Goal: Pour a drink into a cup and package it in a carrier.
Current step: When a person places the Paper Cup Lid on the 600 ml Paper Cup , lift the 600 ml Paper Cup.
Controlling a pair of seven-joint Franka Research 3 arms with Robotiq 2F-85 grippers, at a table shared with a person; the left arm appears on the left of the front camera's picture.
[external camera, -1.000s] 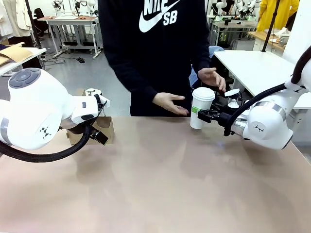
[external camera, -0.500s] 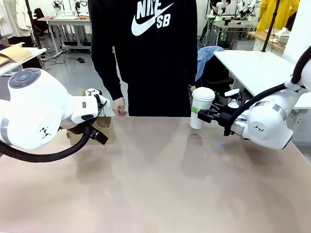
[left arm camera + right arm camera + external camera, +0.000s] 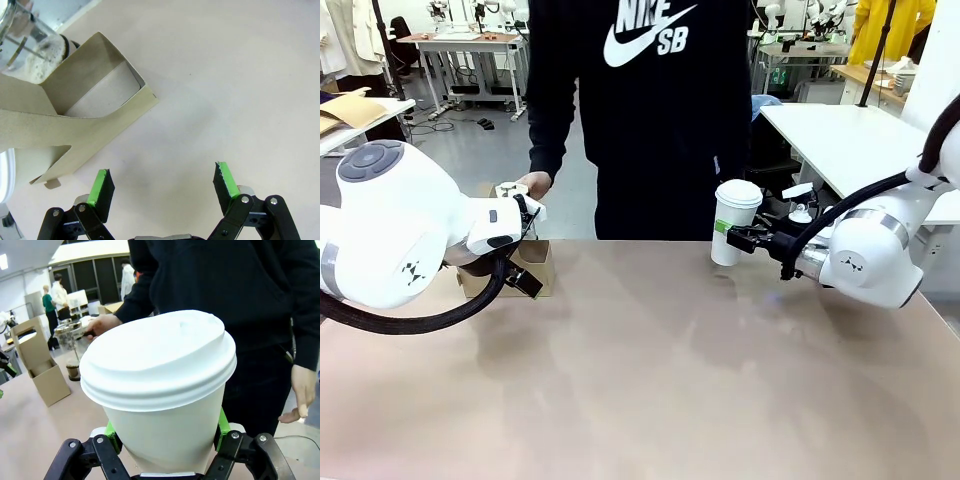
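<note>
The person's hand (image 3: pixel 533 183) has shifted to the glass press (image 3: pixel 509 190) at upper left, behind the carrier (image 3: pixel 536 266). The right gripper (image 3: pixel 729 236) clamps the lidded cup (image 3: pixel 737 205) right of centre. The left wrist view reveals the left gripper (image 3: pixel 162 182) spread open beside the carrier.

The left arm (image 3: pixel 390 225) is a bulky, rounded white shell with a grey round cap (image 3: pixel 370 160) on its joint, a small dark marking on its side and a thick black cable (image 3: pixel 420 322) looping beneath. The right arm (image 3: pixel 875 255) is white too, with a silver-grey ring (image 3: pixel 880 228) and a thinner black lead (image 3: pixel 865 190) arching over it. The left gripper (image 3: pixel 162 182) has black linkage fingers, silver pivot screws and green pads (image 3: pixel 98 181); the right gripper (image 3: pixel 732 238) is built alike.
</note>
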